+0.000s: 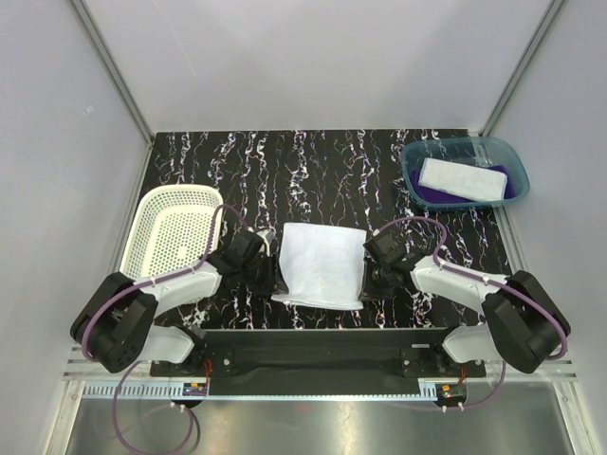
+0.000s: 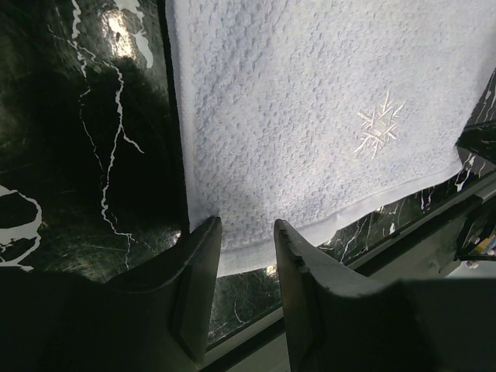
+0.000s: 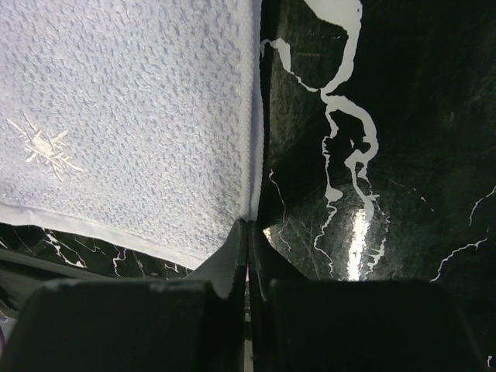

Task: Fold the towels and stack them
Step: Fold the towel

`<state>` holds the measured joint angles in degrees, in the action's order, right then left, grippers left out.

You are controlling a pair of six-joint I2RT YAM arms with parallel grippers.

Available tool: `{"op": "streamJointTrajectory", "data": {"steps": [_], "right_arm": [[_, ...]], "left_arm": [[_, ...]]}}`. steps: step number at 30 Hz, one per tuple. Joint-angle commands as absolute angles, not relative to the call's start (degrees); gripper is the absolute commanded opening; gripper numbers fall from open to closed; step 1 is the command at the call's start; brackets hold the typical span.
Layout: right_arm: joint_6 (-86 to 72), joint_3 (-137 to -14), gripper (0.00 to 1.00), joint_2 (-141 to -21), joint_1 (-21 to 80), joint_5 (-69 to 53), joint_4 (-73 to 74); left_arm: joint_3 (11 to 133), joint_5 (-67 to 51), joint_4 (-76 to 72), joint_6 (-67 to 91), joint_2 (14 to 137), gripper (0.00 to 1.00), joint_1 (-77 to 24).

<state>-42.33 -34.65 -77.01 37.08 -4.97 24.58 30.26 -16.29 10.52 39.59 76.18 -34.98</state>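
One towel (image 1: 321, 265) is left out on the surface (image 1: 313, 171), pale blue-white, lying flat dead centre between the two arms. Over in the far right corner, the teal bin (image 1: 512, 161) holds a folded pale towel (image 1: 462, 177) on top of a purple towel (image 1: 422, 194). The white basket (image 1: 166, 204) sits off to the left.

Look at the left claw (image 2: 246, 232): fingers spread, tips straddling the hem at the near left corner, nothing pinched. The right claw (image 3: 249, 229) has its fingers pressed tight together at the near right corner. Whether any cloth is caught between them, I cannot tell.

This is soft, nubbly terry, light and floppy. I'd expect it to drape and sag the second it's lifted, with no stiffness to push against. The corners or the stitched hem look like the places to take hold, one each side, so the edge lifts evenly.

As for its lie, it reads almost square from above, so I can't call a long axis. Its side edges run away from the arms, twisted just slightly off the surface's edges. A stitched snowflake (image 2: 377, 130) faces up near the front edge.
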Motion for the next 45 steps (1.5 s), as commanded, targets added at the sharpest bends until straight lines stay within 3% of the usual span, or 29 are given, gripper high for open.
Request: {"op": "streamJointTrajectory", "data": {"steps": [1,12,17,20,22,25,32,38,45], "right_arm": [[-43.1,-33.8,0.00,-77.3,38.2,2.9,27.9],[-46.8,-35.1,0.00,-76.6,41.9,9.7,32.0],[-46.8,-35.9,0.00,-76.0,42.5,10.7,33.1],[-45.3,-39.5,0.15,-74.4,42.5,10.2,35.1],[-43.8,-43.1,0.18,-73.0,42.5,10.3,35.9],[-39.1,-49.0,0.25,-74.6,42.0,13.5,34.8],[-24.2,-61.4,0.16,-92.9,33.8,12.2,25.9],[-17.0,-68.4,0.11,-105.9,26.9,7.2,20.1],[-11.6,-69.8,0.17,-108.2,25.0,7.1,18.4]], "left_arm": [[27.9,-10.7,10.5,40.9,75.3,0.41,-35.3],[27.5,-8.5,11.8,40.3,74.5,0.41,-35.4],[27.4,-12.7,10.9,41.6,72.0,0.41,-35.6],[31.4,-20.6,9.8,43.3,68.6,0.42,-35.6],[39.7,-18.7,13.8,41.1,68.5,0.44,-35.6],[50.3,-10.8,19.2,35.4,74.4,0.46,-34.5],[65.9,-14.0,20.5,31.4,95.9,0.44,-27.4],[69.3,-17.1,15.9,34.6,105.4,0.44,-22.5],[71.1,-15.2,15.8,34.5,112.8,0.43,-21.1]]}}
